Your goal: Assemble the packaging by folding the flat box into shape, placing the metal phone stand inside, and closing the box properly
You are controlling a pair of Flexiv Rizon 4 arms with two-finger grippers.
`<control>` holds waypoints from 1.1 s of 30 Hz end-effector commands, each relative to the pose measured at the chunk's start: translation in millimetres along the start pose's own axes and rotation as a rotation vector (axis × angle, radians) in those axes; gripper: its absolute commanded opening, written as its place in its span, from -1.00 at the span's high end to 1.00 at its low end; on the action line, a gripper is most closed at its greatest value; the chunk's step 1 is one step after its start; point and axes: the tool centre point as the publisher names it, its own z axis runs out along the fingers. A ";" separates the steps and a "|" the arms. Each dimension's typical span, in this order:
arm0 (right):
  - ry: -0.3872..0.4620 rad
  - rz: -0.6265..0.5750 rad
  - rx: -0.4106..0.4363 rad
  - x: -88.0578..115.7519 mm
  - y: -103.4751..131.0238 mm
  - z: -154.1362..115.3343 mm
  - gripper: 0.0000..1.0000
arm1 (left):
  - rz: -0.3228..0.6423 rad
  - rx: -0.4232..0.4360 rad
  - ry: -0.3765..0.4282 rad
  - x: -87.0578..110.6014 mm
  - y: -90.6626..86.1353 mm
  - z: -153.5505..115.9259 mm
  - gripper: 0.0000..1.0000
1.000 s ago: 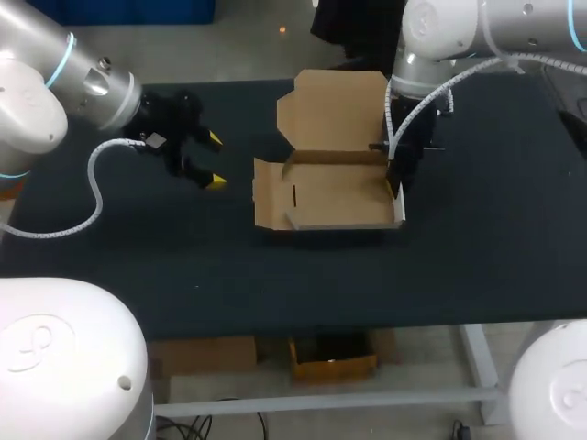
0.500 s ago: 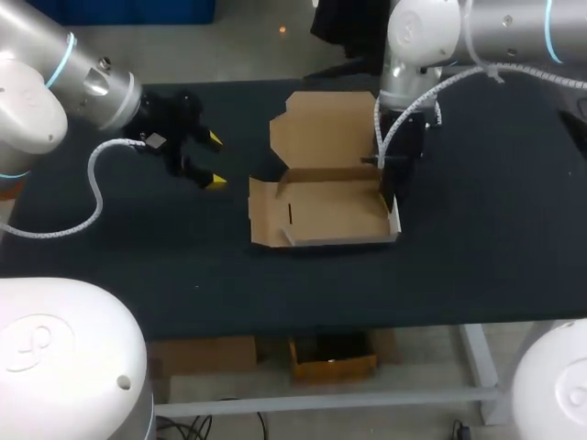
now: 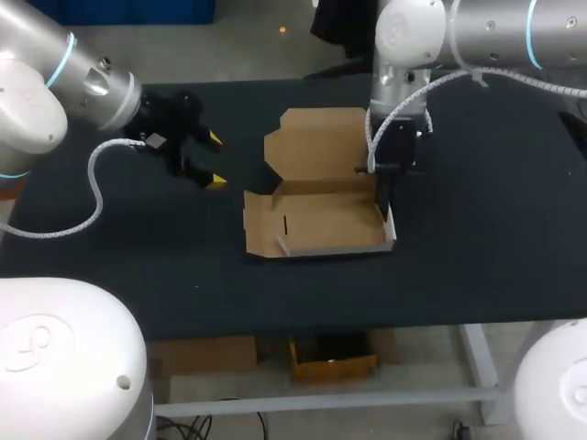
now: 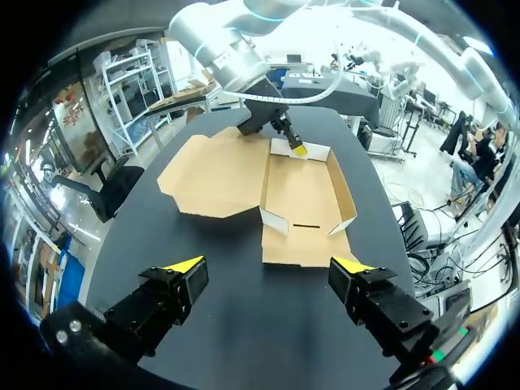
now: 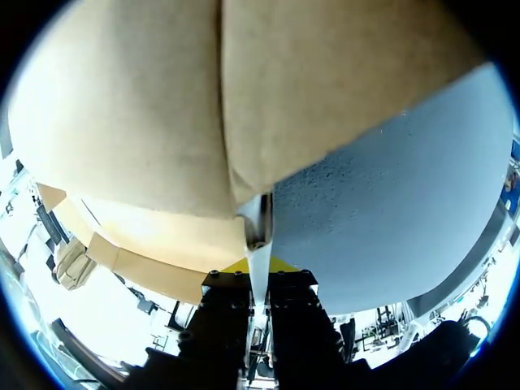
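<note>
So, box sits mid-table, tray part-formed. Lid lies back flat at its 12 o'clock, side flap is splayed flat at 9, and the 6 and 3 o'clock walls are up. R gripper is down on the 3 o'clock wall. The wrist cam shows its fingers clenched on the thin card edge, one each side. L gripper hangs over bare table well off toward the box's 9–10 o'clock, fingers spread wide, holding nothing. Stand isn't in any view.

Handling, my read: thin card, v. light, stiff only along the creases. It'll prob. skid or lift if you pull w/ one arm alone. Panels likely bow or dent if pinched hard mid-span, so take hold on an edge near a fold or corner.

For the 9 o'clock flap, you'd want L fingers at its outer edge while R pins the opposite wall. For the lid, grip the free edge at 12, near centre, so it swings evenly. Mind the tabs, they look easy to bend.
</note>
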 end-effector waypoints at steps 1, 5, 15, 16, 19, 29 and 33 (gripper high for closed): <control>-0.005 0.001 0.023 2.7 2.3 4.1 0.93 | 0.000 -0.003 0.002 -0.7 -0.6 0.0 -1.00; -0.008 0.005 0.021 4.6 2.2 8.2 0.98 | 0.000 -0.003 0.002 -0.7 -0.6 0.0 -1.00; -0.014 0.038 -0.005 4.2 0.1 14.0 1.00 | 0.000 -0.003 0.002 -0.7 -0.6 0.0 -1.00; -0.013 0.044 -0.009 3.4 -0.4 14.2 1.00 | 0.000 -0.003 0.002 -0.7 -0.6 0.0 -1.00; -0.010 0.058 -0.024 0.7 -2.1 14.1 1.00 | 0.000 -0.003 0.002 -0.7 -0.6 0.0 -1.00; 0.001 0.084 -0.054 -13.1 -1.0 13.1 0.97 | 0.000 -0.003 0.002 -0.7 -0.6 0.0 -1.00; -0.007 0.089 -0.056 -13.8 0.5 12.9 0.90 | 0.000 -0.003 0.002 -0.7 -0.6 0.0 -1.00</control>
